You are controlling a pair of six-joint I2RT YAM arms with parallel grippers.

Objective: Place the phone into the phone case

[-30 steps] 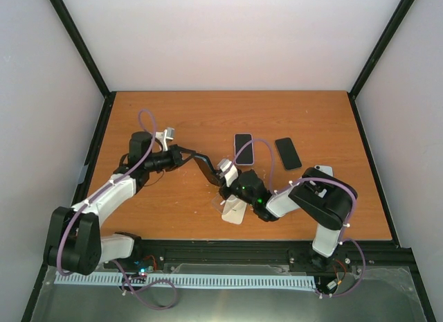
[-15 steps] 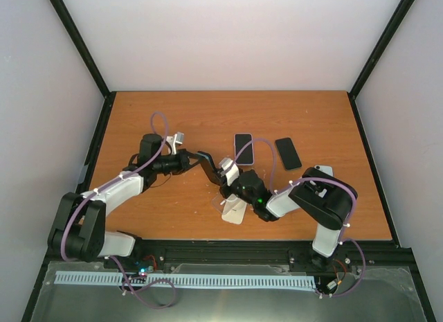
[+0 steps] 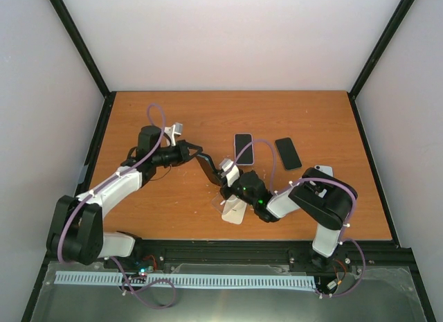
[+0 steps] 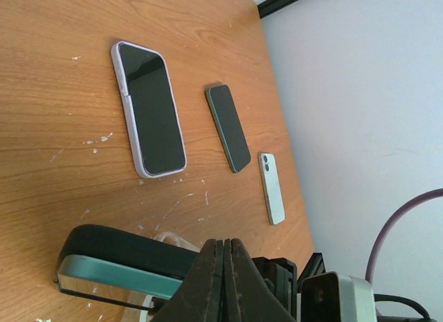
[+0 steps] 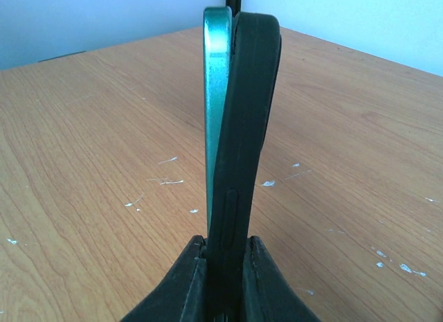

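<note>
Right wrist view has the right pincer clamped across the lower end of the teal phone and the black phone case, held edge-on above the surface. The phone lies against the case but seems not seated, since its side edge shows outside the lip. The left pincer is closed with nothing visible between its fingers (its tips sit just beside the pair), so it works best as a blunt pusher: press squarely near the free corner against a firm right grip, easing off if the pair twists.
</note>
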